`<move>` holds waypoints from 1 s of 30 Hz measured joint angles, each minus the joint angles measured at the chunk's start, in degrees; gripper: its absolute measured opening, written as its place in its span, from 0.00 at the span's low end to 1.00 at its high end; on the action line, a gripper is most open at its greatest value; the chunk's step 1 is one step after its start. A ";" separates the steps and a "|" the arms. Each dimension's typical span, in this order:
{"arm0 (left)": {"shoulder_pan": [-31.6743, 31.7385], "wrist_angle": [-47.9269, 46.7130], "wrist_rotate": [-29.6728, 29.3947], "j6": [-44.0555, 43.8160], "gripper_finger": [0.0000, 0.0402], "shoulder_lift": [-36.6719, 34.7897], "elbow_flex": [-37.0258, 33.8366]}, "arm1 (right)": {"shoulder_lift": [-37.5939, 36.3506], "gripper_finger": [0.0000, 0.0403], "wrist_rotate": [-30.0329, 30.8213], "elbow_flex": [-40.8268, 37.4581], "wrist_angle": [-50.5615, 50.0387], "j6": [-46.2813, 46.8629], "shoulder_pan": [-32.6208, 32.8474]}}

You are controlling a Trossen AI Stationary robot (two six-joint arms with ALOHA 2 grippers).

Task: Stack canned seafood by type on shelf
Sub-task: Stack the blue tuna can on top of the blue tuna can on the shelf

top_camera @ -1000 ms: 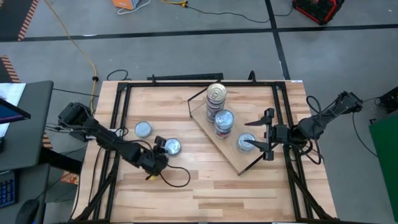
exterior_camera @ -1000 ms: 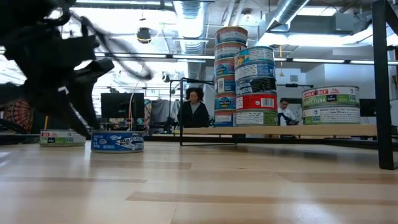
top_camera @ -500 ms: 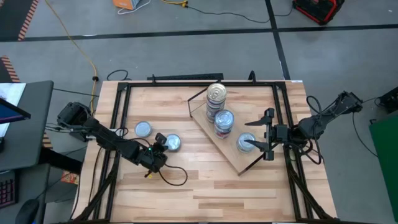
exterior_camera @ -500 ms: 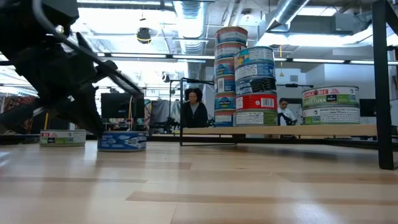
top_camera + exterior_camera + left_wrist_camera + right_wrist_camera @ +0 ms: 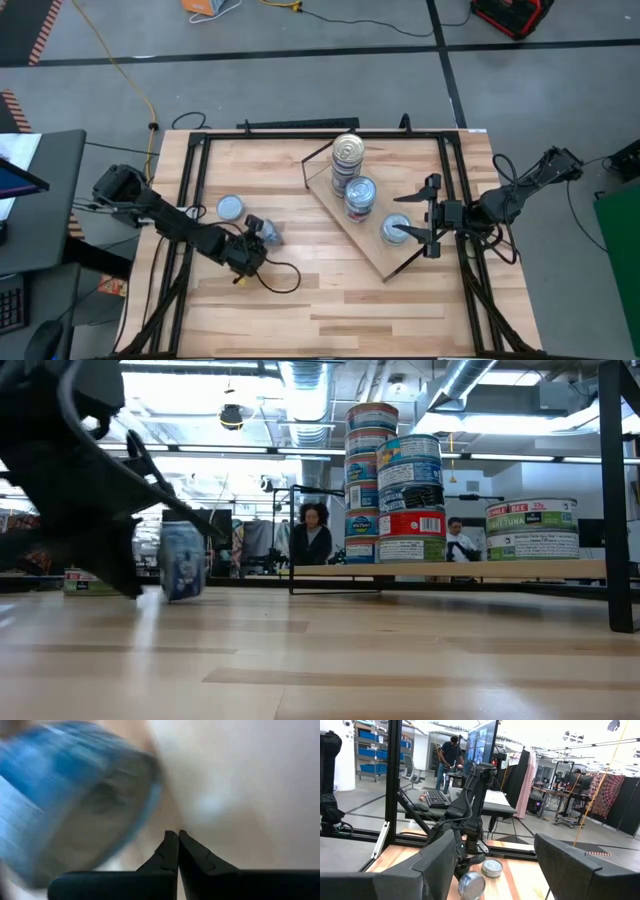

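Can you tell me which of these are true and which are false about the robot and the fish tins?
1. The blue tin by the left gripper lies flat. False: it is tipped up on its edge.
2. The left gripper is shut with nothing between its fingers. True.
3. Three stacks of tins stand on the shelf. True.
4. The right gripper is squeezed shut. False: it is open, near the shortest stack.
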 joint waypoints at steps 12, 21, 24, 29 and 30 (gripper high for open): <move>-1.42 -7.48 5.55 -11.43 0.00 -0.10 11.01 | 0.00 0.73 0.00 0.00 0.10 -0.02 0.00; 4.91 -11.08 -0.11 -4.06 0.19 0.01 17.45 | 0.84 0.73 0.00 0.02 0.33 0.27 0.00; 8.14 -8.88 -2.69 -0.84 0.30 0.05 14.96 | 0.83 0.73 0.00 0.02 0.57 0.00 0.00; 11.12 -1.77 -1.78 4.53 0.44 0.08 12.09 | 0.81 0.73 0.00 0.02 0.55 -0.46 0.00; 11.42 -1.25 -0.53 5.75 0.45 0.08 11.79 | 0.81 0.73 0.00 0.02 0.65 -0.48 0.00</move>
